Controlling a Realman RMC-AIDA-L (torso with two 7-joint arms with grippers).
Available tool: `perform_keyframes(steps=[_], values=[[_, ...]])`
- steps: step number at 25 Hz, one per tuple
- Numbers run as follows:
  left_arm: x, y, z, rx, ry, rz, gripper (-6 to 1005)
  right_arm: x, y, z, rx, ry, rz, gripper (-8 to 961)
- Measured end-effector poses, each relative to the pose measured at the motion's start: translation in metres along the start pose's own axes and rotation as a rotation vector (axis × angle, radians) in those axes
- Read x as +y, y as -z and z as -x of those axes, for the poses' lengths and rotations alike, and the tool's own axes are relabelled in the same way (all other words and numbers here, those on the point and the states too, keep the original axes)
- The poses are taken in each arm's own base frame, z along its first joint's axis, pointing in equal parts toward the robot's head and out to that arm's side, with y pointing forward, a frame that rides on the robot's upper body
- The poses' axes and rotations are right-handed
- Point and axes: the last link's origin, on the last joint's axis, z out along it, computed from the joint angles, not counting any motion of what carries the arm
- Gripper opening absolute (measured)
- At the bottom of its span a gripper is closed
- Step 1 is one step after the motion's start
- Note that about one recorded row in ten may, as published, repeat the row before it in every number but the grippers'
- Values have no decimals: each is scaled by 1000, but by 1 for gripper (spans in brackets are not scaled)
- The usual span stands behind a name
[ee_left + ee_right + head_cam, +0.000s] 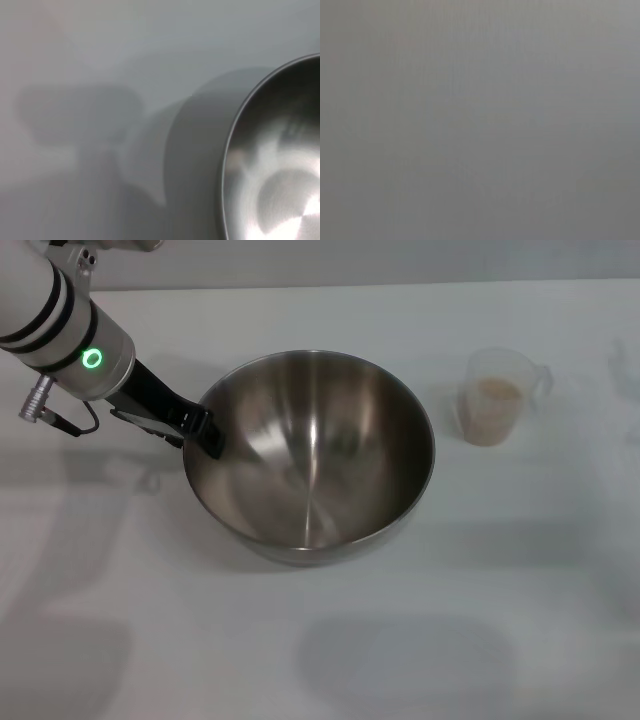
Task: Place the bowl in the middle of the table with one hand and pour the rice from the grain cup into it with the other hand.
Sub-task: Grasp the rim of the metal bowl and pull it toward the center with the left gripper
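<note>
The stainless-steel bowl (pixel 310 455) sits on the white table (pixel 120 620), near the middle and empty inside. My left gripper (pixel 204 432) reaches in from the left. Its black fingers (pixel 212 443) are closing on the bowl's left rim, one inside and one outside. The left wrist view shows part of the bowl (pixel 275 175) and its rim. The clear grain cup (pixel 495 398) stands upright to the right of the bowl, apart from it, with rice (pixel 497 390) inside and its handle pointing right. My right gripper is out of view. The right wrist view shows only plain grey.
The bowl's shadow falls on the table in the left wrist view (pixel 200 125). White table surface lies in front of the bowl (pixel 400 660) and between bowl and cup.
</note>
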Motion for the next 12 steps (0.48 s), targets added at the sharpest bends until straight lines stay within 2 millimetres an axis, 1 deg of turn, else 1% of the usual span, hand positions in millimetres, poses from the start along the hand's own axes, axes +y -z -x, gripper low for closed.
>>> perform_keyframes(steps=[5, 12], values=[[0, -2, 1, -9, 3, 2, 523, -1, 1, 1, -7, 3, 1, 698], [2, -5, 0, -28, -1, 8, 224, -1, 1, 1, -5, 5, -1, 698]])
